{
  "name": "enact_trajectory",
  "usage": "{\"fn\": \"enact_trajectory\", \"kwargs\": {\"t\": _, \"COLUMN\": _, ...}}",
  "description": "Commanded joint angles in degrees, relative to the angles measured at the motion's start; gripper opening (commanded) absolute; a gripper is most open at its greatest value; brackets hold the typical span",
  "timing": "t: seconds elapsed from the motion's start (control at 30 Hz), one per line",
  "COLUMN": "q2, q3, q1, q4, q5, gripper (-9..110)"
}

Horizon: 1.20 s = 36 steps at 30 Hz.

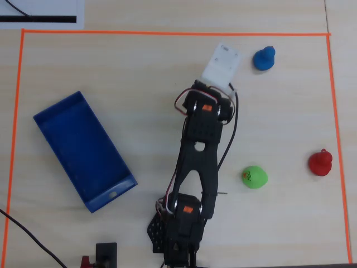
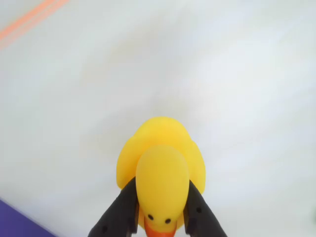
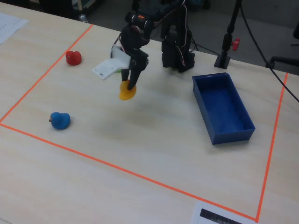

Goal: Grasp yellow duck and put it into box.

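Note:
The yellow duck (image 2: 160,158) with its orange beak is clamped by the head between my gripper's (image 2: 160,186) two black fingers. In the fixed view the duck (image 3: 126,92) hangs under the gripper (image 3: 132,84), lifted clear of the table. In the overhead view the arm's black wrist hides both duck and jaws. The dark-blue box (image 1: 78,142) lies empty at the left of the overhead view, well apart from the gripper. It also shows at the right of the fixed view (image 3: 224,109) and as a blurred blue corner in the wrist view (image 2: 15,222).
A blue duck (image 1: 264,58) (image 3: 60,120), a green duck (image 1: 255,177) and a red duck (image 1: 321,162) (image 3: 73,57) stand on the pale wooden table. Orange tape (image 1: 167,33) marks the work area. The arm's base (image 1: 181,223) sits at the near edge.

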Motion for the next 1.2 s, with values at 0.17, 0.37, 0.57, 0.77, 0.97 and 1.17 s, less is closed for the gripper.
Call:
{"fn": "enact_trajectory", "kwargs": {"t": 0.17, "q2": 30.7, "q3": 14.9, "q1": -26.6, "q4": 16.3, "q5": 4.4, "gripper": 0}}
{"fn": "enact_trajectory", "kwargs": {"t": 0.37, "q2": 27.4, "q3": 7.6, "q1": -48.5, "q4": 25.6, "q5": 15.5, "gripper": 0}}
{"fn": "enact_trajectory", "kwargs": {"t": 0.57, "q2": 13.1, "q3": -4.6, "q1": -58.0, "q4": 26.4, "q5": 23.9, "gripper": 0}}
{"fn": "enact_trajectory", "kwargs": {"t": 0.77, "q2": -0.8, "q3": -14.5, "q1": -60.9, "q4": 25.2, "q5": 27.1, "gripper": 0}}
{"fn": "enact_trajectory", "kwargs": {"t": 0.97, "q2": -17.6, "q3": -23.6, "q1": -61.9, "q4": 22.1, "q5": 28.7, "gripper": 0}}
{"fn": "enact_trajectory", "kwargs": {"t": 1.17, "q2": -36.1, "q3": -37.3, "q1": -63.4, "q4": 23.3, "q5": 29.6, "gripper": 2}}
